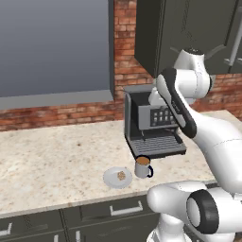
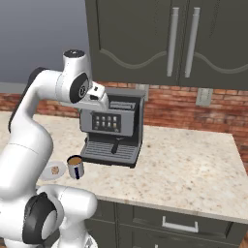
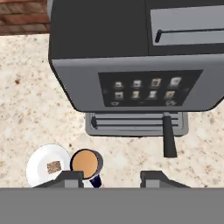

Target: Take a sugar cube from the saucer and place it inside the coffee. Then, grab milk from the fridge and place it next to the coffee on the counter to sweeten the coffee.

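The tiny tan-brown sugar cube lies near the middle of the small round white saucer, which sits on the beige speckled stone desk close to its front edge. Touching or just beside the saucer stands the small grey coffee mug with a dark handle, filled with brown liquid. Behind both, the big grey-black espresso machine stands against the red brick wall, its drip tray facing the mug. The white arm's claw hangs high above the desk, over the mug and the tray, pointing downward. Its two dark fingertips stand apart, empty, with nothing between them.
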Controlling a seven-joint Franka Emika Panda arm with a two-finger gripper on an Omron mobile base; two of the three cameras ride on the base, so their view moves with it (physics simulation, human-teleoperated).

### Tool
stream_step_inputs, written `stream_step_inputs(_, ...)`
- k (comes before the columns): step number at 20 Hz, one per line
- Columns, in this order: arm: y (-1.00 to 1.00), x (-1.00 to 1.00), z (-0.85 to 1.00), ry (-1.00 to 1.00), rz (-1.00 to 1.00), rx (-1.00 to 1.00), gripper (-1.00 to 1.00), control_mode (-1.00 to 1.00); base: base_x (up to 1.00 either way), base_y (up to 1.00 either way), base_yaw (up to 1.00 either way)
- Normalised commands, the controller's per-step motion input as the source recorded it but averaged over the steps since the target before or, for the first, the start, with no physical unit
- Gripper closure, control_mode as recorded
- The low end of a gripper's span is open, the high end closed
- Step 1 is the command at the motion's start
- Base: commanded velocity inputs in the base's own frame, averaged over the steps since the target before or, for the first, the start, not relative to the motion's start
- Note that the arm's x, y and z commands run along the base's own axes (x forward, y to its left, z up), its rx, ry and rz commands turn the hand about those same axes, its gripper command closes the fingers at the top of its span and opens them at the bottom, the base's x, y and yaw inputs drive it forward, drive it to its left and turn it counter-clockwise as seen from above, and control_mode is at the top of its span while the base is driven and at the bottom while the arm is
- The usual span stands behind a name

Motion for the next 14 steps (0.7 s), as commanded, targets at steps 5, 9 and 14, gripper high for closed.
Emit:
stream_step_inputs(5,0.26,-0.18,-0.22,-0.01,0.02,-0.03,-1.00,-1.00,0.00,0.00,0.00)
stream_step_inputs(9,0.65,-0.17,-0.51,0.00,0.04,-0.09,-1.00,-1.00,0.00,0.00,0.00)
stream_step_inputs(14,0.67,-0.09,-0.51,0.00,0.01,-0.07,-1.00,-1.00,0.00,0.00,0.00)
